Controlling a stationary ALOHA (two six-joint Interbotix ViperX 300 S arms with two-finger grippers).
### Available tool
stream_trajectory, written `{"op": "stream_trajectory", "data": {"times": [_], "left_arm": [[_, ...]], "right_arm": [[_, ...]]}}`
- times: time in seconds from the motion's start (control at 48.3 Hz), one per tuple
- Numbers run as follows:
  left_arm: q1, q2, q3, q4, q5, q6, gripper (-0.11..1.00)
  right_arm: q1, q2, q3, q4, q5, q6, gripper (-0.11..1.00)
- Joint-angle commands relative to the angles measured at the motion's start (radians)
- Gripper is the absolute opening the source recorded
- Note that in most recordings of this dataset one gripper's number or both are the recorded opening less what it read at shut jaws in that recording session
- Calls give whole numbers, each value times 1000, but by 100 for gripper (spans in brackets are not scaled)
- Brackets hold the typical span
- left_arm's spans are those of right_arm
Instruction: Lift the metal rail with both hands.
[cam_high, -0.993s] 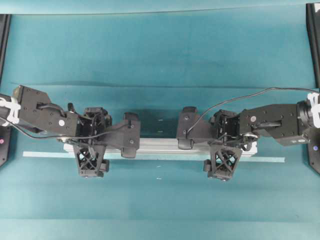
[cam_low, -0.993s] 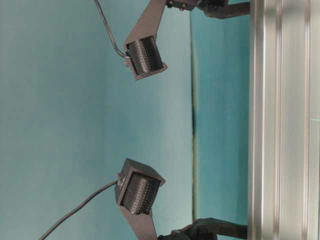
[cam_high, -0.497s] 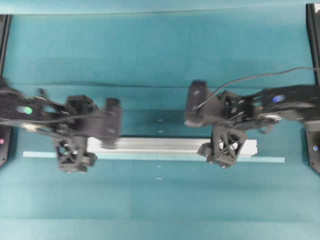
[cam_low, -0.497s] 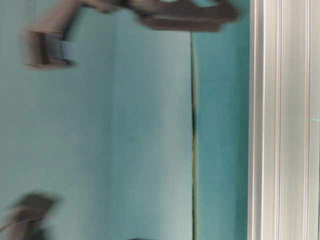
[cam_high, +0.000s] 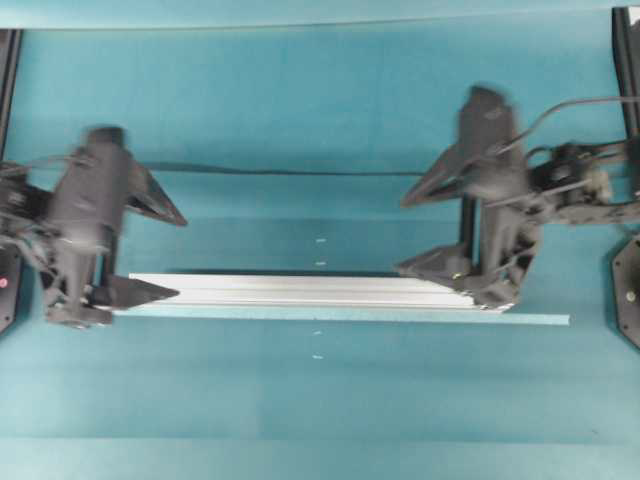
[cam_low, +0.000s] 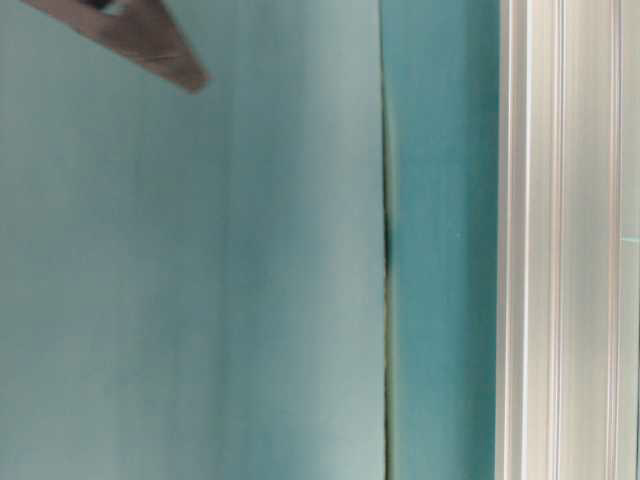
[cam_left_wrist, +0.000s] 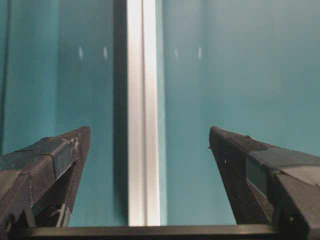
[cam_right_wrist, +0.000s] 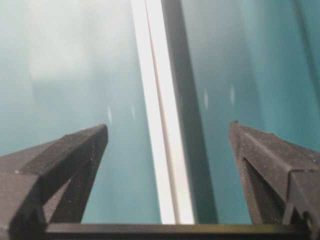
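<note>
The metal rail (cam_high: 300, 291) lies flat on the teal table, running left to right, with nothing holding it. My left gripper (cam_high: 182, 257) hovers over its left end, open and pointing along it toward the middle. Over the right end hangs my right gripper (cam_high: 400, 237), also open and facing inward. Both arms are blurred. In the left wrist view the rail (cam_left_wrist: 143, 125) runs straight away between the wide-spread fingers (cam_left_wrist: 55, 165), well below them. The right wrist view shows the rail (cam_right_wrist: 162, 125) the same way, clear of both fingers (cam_right_wrist: 265, 165). The table-level view has the rail (cam_low: 565, 240) at its right edge.
A thin pale-teal tape strip (cam_high: 540, 319) lies along the near side of the rail. Black frames stand at the left edge (cam_high: 8, 100) and right edge (cam_high: 628, 90). A seam (cam_high: 300, 172) crosses the table cover behind the rail. One blurred black finger (cam_low: 150, 45) shows at table level.
Both grippers have risen well above the rail and turned to point along it. Their jaws have stayed open. The rail still lies on the table.
</note>
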Motion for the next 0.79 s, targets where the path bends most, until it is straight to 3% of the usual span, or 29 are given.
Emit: {"op": "stream_trajectory", "data": {"times": [0.0, 0.269, 0.766], "left_arm": [[3, -37, -5, 2, -51, 0, 98], [3, -95, 20, 2, -161, 0, 98], [5, -284, 74, 2, -394, -2, 98]], "right_arm": [[2, -48, 8, -2, -63, -5, 99], [2, -212, 87, 0, -204, 3, 99], [2, -479, 189, 0, -238, 5, 99]]}}
